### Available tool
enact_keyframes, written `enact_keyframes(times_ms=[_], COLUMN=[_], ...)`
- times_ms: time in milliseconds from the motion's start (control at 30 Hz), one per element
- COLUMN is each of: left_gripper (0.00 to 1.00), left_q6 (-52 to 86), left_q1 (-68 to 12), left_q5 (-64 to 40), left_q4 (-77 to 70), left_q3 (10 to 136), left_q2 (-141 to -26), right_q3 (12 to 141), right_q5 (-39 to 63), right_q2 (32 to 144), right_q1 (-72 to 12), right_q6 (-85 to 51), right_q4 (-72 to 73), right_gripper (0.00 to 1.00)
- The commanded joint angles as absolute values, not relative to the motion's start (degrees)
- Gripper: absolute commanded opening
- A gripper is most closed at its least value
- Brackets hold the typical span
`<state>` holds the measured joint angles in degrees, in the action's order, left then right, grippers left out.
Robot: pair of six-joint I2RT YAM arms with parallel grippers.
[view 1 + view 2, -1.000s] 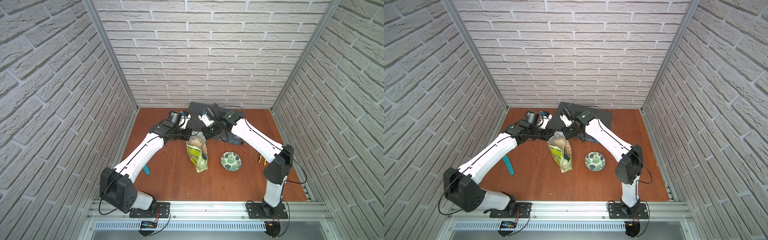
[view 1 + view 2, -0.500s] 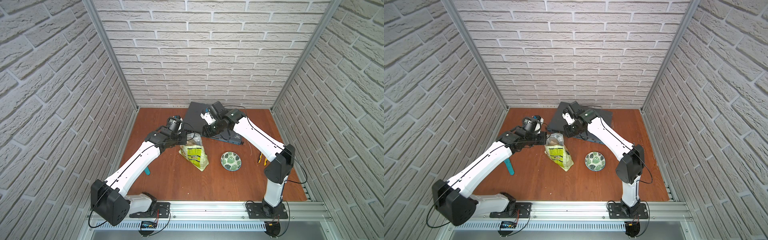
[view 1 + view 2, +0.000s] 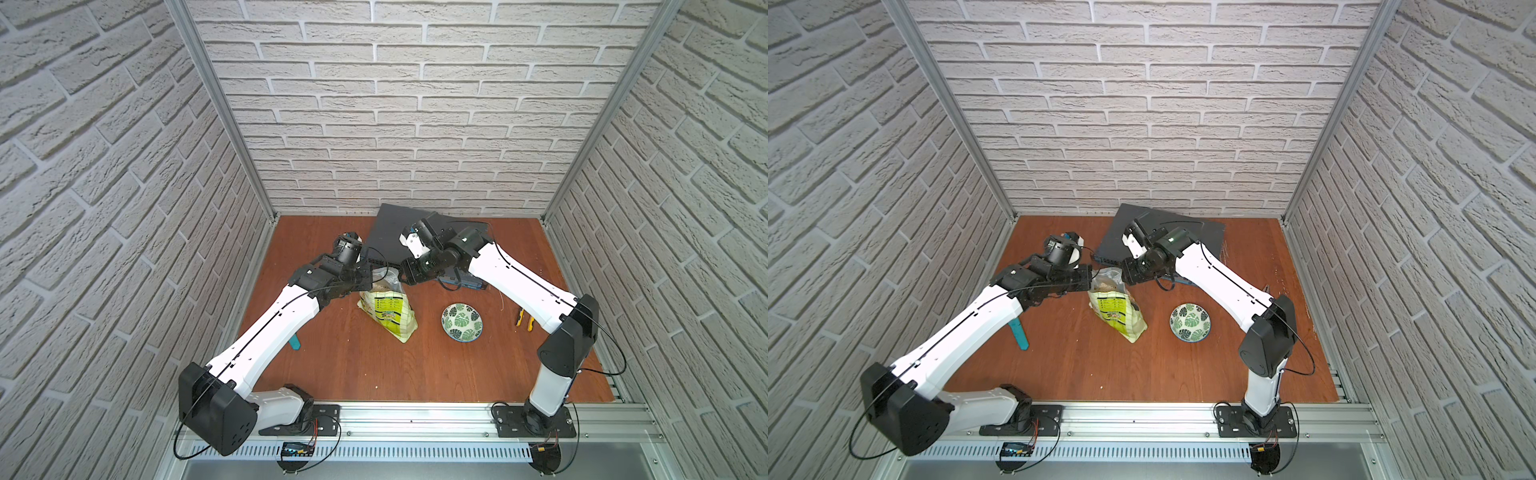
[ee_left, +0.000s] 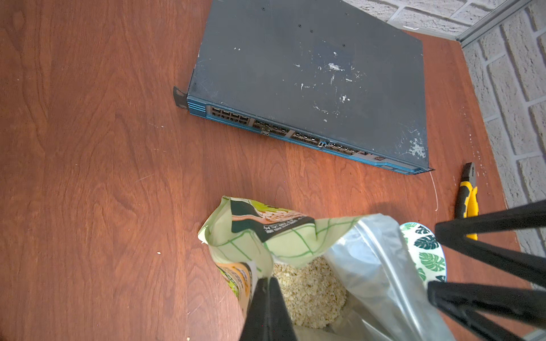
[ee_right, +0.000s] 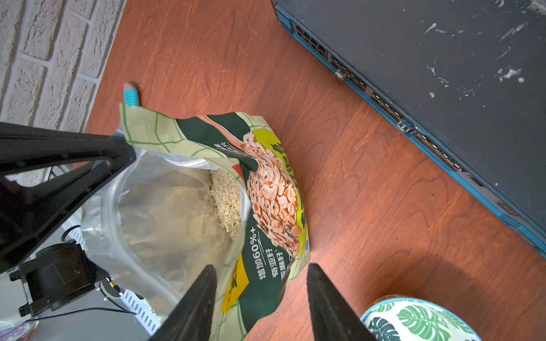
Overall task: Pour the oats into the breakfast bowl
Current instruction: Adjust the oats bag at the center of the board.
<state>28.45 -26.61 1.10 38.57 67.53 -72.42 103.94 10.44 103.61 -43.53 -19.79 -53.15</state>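
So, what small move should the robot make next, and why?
Probably the left claw, shut on the rim of the light green plastic pouch, should keep holding it while the right claw moves left to grip the pouch's other side. The pouch mouth is open with pale oat flakes visible inside. The right claw is open. The bowl looks empty and stands apart from the pouch.

In both top views the oat pouch (image 3: 388,309) stands at the middle of the table (image 3: 374,365), with the oats (image 4: 307,289) inside it. The breakfast bowl (image 3: 462,322) sits to its right, apart from it. The network switch (image 3: 390,226) lies behind both, toward the upper middle. The pliers (image 3: 524,322) lie right of the bowl. A small tool (image 3: 1019,334) lies left of the pouch, partly under my left arm. My left hand (image 3: 370,276) meets the pouch mouth from the left and my right hand (image 3: 403,272) from the right.
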Motion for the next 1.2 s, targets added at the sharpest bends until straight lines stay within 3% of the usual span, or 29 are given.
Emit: enact_keyframes(times_ms=[0, 200, 400, 533, 600, 767, 900, 1067, 1167], left_gripper=[0.0, 0.0, 0.0, 0.0, 0.0, 0.0, 0.0, 0.0, 0.0], left_q6=[28.83, 28.67, 27.96, 27.26, 27.29, 27.56, 27.6, 27.64, 27.73], left_q1=[-26.82, -26.89, -26.82, -26.85, -26.85, -26.91, -26.98, -26.97, -26.9], left_q5=[1.85, 2.37, 3.27, 3.3, 3.04, 2.56, 2.64, 2.7, 3.63], left_q4=[38.26, 38.88, 40.11, 40.47, 40.29, 39.55, 39.25, 39.23, 39.64], left_q3=[67.05, 67.28, 67.27, 67.09, 66.89, 66.54, 66.23, 66.14, 66.07], left_q2=[-70.77, -70.64, -70.14, -69.41, -68.92, -68.7, -68.81, -68.75, -68.37], right_q3=[104.3, 104.48, 106.46, 109.42, 110.68, 109.85, 108.6, 107.18, 108.09], right_q5=[8.69, 7.88, 4.69, 0.85, 1.32, 10.98, 11.28, 8.79, 7.07], right_q2=[100.23, 103.01, 105.56, 106.35, 106.95, 106.74, 107.24, 109.11, 110.8], right_q1=[-44.57, -45.74, -45.97, -45.97, -45.97, -46.26, -46.75, -47.14, -47.25], right_q6=[-20.83, -20.23, -18.19, -16.2, -15.98, -17.9, -18.48, -18.62, -17.08], right_q4=[-51.37, -54.55, -59.5, -61.68, -61.8, -57.12, -56.65, -57.61, -59.82], right_gripper=[0.55, 0.53, 0.2, 0.13, 0.14, 0.32, 0.42, 0.43, 0.32])
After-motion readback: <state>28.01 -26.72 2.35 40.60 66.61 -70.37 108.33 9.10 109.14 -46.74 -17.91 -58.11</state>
